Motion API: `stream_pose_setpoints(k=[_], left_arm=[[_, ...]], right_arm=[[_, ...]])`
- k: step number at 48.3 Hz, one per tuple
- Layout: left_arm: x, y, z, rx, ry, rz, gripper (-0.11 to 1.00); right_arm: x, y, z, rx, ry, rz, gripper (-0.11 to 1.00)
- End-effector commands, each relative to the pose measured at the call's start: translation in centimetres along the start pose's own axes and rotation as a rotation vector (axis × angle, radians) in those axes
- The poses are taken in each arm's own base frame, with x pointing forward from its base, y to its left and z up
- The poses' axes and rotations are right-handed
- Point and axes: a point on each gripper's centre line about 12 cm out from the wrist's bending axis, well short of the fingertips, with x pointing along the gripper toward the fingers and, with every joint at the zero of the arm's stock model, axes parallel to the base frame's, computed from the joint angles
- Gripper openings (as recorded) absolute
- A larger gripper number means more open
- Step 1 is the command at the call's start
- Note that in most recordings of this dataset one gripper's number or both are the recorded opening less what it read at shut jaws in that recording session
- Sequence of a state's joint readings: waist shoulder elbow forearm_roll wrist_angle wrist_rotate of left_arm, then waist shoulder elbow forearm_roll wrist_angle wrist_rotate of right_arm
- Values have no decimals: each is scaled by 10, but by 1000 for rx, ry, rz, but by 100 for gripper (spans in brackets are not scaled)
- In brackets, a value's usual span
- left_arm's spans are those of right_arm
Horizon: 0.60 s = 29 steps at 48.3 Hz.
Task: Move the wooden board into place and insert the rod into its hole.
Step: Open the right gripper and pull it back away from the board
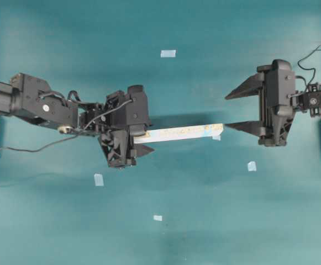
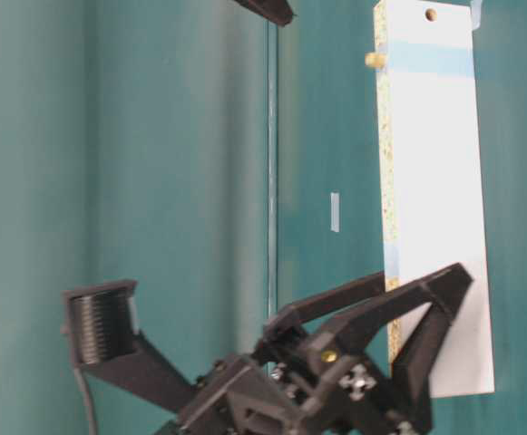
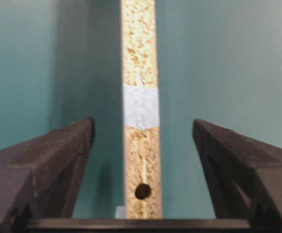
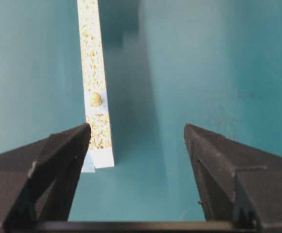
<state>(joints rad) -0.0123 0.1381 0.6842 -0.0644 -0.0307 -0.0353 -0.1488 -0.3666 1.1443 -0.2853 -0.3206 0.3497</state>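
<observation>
The wooden board (image 1: 179,132) stands on its long edge across the table's middle, speckled edge up. My left gripper (image 1: 141,136) is open around its left end; in the left wrist view (image 3: 143,141) the fingers stand apart from the board (image 3: 141,73), and a dark hole (image 3: 142,191) shows in its edge. The rod (image 4: 95,98) is a cream peg sticking up from a pale blue patch near the board's right end, also seen in the table-level view (image 2: 373,60). My right gripper (image 1: 226,112) is open and empty; its left finger (image 4: 63,150) is beside the board's end.
Small pale blue tape squares lie on the teal table: one far back (image 1: 168,53), one front left (image 1: 98,179), one front right (image 1: 251,165), one near the front (image 1: 158,217). Cables run at the right edge (image 1: 315,52).
</observation>
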Motion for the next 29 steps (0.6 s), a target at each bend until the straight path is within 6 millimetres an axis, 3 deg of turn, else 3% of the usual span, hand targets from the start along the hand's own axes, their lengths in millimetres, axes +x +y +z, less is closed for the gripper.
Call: stream_pose_setpoints(k=[1, 29], left_arm=[[-13, -3, 14, 8, -42, -7, 79], [-41, -2, 9, 5, -56, -10, 78]], right_arm=[[-3, 1, 8, -2, -31, 3, 84], [-8, 8, 0, -10, -23, 26, 84]])
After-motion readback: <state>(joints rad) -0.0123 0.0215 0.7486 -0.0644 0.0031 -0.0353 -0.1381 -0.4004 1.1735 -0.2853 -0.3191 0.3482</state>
